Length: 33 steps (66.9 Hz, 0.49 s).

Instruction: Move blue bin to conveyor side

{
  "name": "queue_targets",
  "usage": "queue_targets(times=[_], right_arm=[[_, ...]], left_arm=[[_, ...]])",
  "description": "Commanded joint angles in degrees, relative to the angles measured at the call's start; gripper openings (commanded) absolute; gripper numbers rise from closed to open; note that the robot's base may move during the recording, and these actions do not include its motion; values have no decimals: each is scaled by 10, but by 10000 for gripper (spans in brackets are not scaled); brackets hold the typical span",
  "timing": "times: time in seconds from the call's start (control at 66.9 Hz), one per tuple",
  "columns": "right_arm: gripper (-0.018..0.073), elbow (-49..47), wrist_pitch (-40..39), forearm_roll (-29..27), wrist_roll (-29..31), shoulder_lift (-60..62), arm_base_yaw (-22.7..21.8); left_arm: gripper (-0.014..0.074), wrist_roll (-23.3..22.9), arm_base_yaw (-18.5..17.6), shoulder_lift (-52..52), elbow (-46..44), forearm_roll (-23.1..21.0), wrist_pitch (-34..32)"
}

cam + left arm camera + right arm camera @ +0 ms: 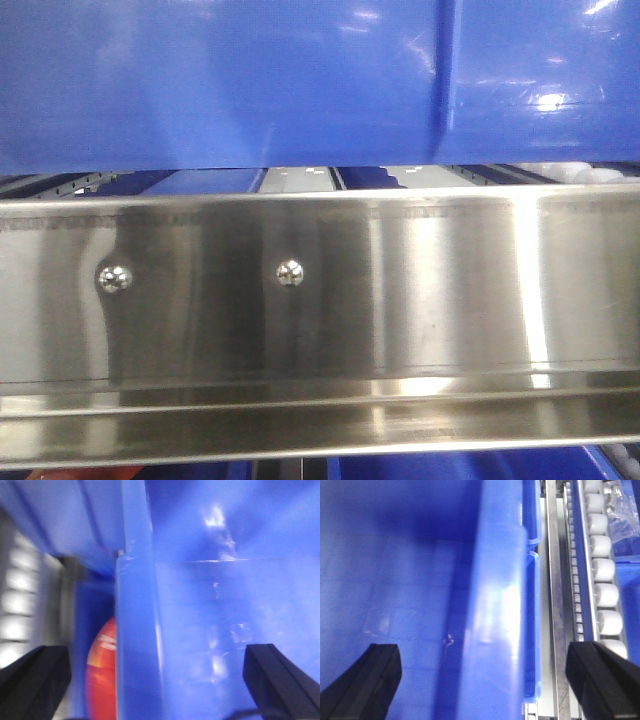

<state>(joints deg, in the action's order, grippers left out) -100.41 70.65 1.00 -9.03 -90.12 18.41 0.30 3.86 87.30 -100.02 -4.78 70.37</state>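
Blue bin [250, 80] above the steel rail [320, 290], ungripped.
Its glossy wall fills the top of the front view; white rollers [605, 570] run just beside it, and the left claw [155, 680] and right claw [485, 680] each straddle a rim, fingers spread wide apart.

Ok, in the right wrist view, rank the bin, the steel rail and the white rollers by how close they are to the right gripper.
1. Bin: its side wall runs straight through the open right gripper.
2. Steel rail: just right of the bin wall.
3. White rollers: right of the rail, farthest out.
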Motion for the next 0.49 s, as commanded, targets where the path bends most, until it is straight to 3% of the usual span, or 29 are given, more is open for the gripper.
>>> queue_targets(times=[0.0, 0.478], right_arm=[[551, -1, -7, 8, -1, 0, 1], [551, -1, -7, 8, -1, 0, 1]], left_arm=[[601, 8, 5, 1, -3, 5, -4], [601, 10, -26, 39, 0, 24, -4]])
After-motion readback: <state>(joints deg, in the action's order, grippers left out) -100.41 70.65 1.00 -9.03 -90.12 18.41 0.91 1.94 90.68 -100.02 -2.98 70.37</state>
